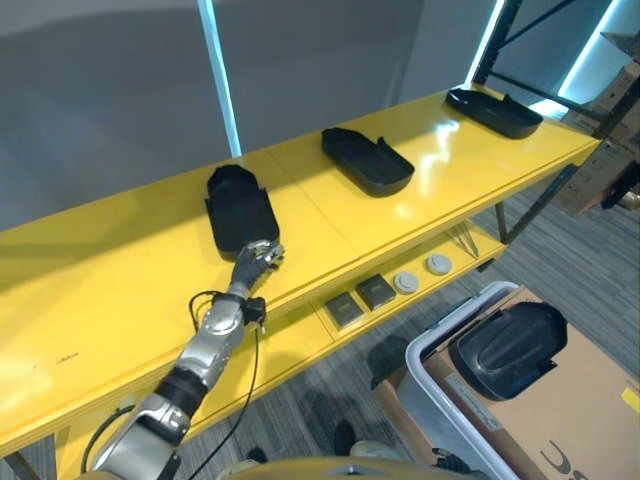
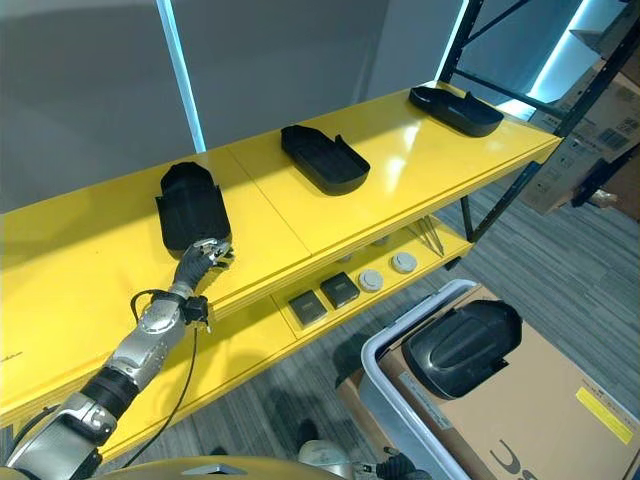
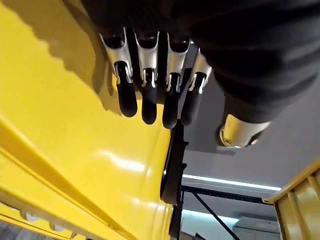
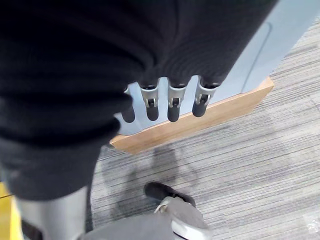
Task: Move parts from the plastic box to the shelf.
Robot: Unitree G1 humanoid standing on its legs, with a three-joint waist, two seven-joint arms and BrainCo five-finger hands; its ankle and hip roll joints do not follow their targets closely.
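Left robot hand (image 1: 258, 256) is seen resting at the near end of a black part (image 1: 240, 206) on the yellow shelf (image 1: 90, 290), fingers straight and relaxed in the wrist view, nothing pinched or wrapped. Contact looks likely, maybe just a nudge against the part's edge, but whether it is truly touching can't be told for sure. Right robot hand (image 4: 170, 102) is shown hanging low over the grey carpet (image 4: 260, 150), fingers loosely straight, nothing held, with the corner of a pale plastic box (image 1: 440, 380) and a cardboard box (image 4: 200, 122) past the fingertips.

Three black parts are already laid out along the top of the shelf: the one by the left hand, a second one (image 1: 367, 159) further along, and a third (image 1: 494, 111) near the far end. One more part (image 1: 508, 348) is still sitting on a cardboard box in the plastic box down on the floor, so the job is judged to be mostly done with that one left.

Handling-wise, the parts look like moulded hard plastic shells: stiff, probably light, smooth and a bit slippery, not fragile. A grip across the narrow width, over the raised rim, is guessed to be the safest; the glossy domed top would likely slide out of the fingers. A few small square and round bits (image 1: 375, 292) are spotted on the lower shelf level, well apart from everything.
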